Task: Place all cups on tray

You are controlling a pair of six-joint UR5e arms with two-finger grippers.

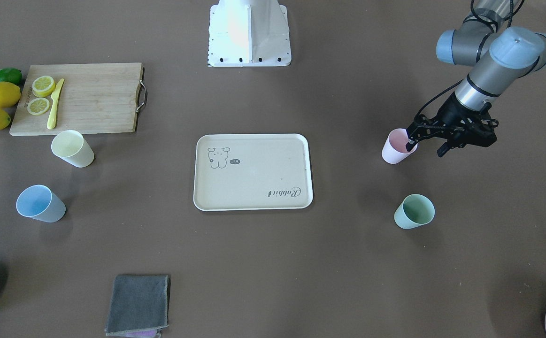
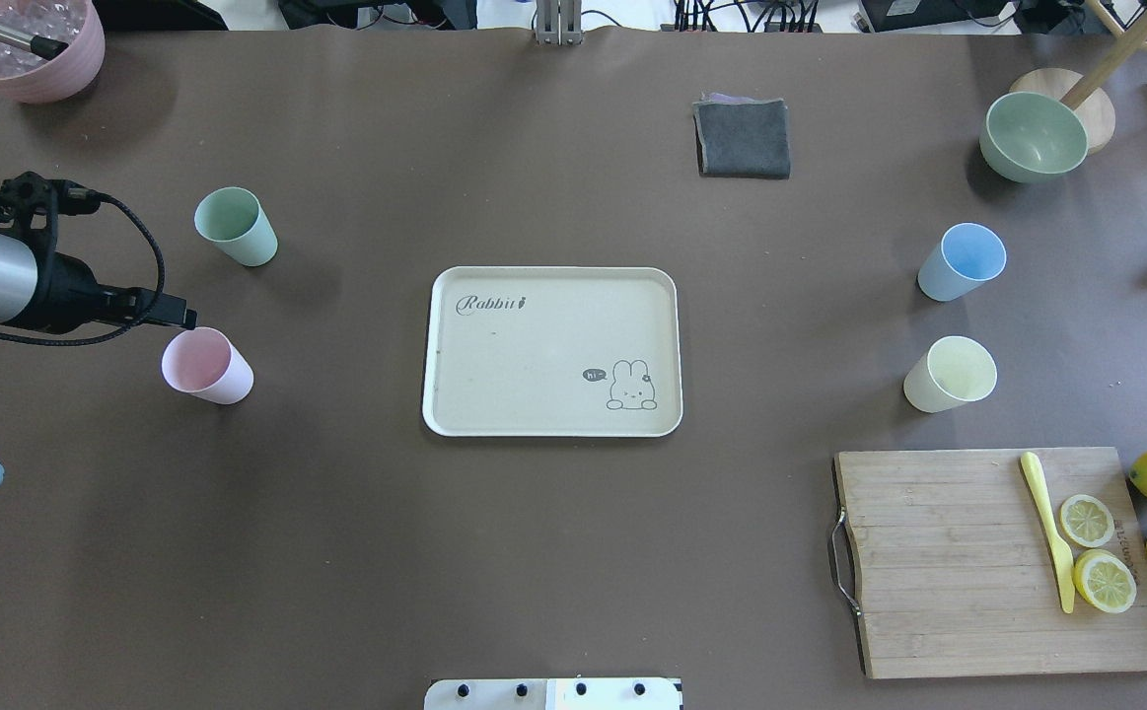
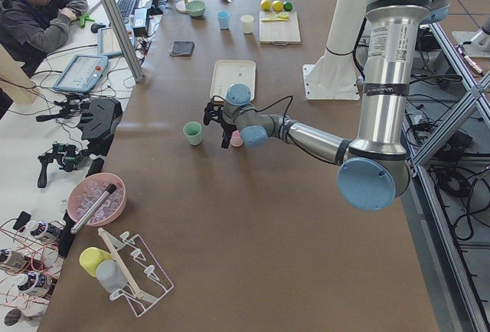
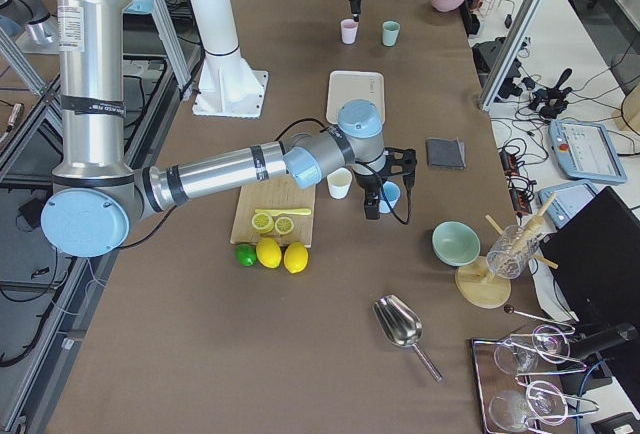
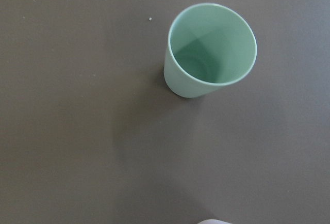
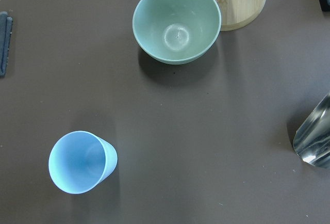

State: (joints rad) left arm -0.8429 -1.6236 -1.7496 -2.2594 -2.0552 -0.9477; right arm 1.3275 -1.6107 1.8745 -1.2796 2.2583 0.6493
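Note:
The cream rabbit tray [image 1: 253, 188] lies at the table's middle with nothing on it. The pink cup [image 1: 395, 149] and the mint green cup [image 1: 413, 212] stand upright on my left side. The pale yellow cup [image 1: 72, 148] and the light blue cup [image 1: 39, 203] stand on my right side. My left gripper [image 1: 426, 148] is open at the pink cup's rim, both fingers outside it. The left wrist view shows the green cup [image 5: 209, 51]. My right gripper [image 4: 385, 186] hangs above the blue cup [image 6: 81, 162]; it is open.
A wooden cutting board [image 1: 94, 96] with lemon slices and a yellow knife sits by whole lemons [image 1: 1, 95]. A grey cloth [image 1: 138, 304], a green bowl [image 2: 1032, 136], a pink bowl [image 2: 26, 44] and a metal scoop [image 6: 314, 136] lie around the far edge.

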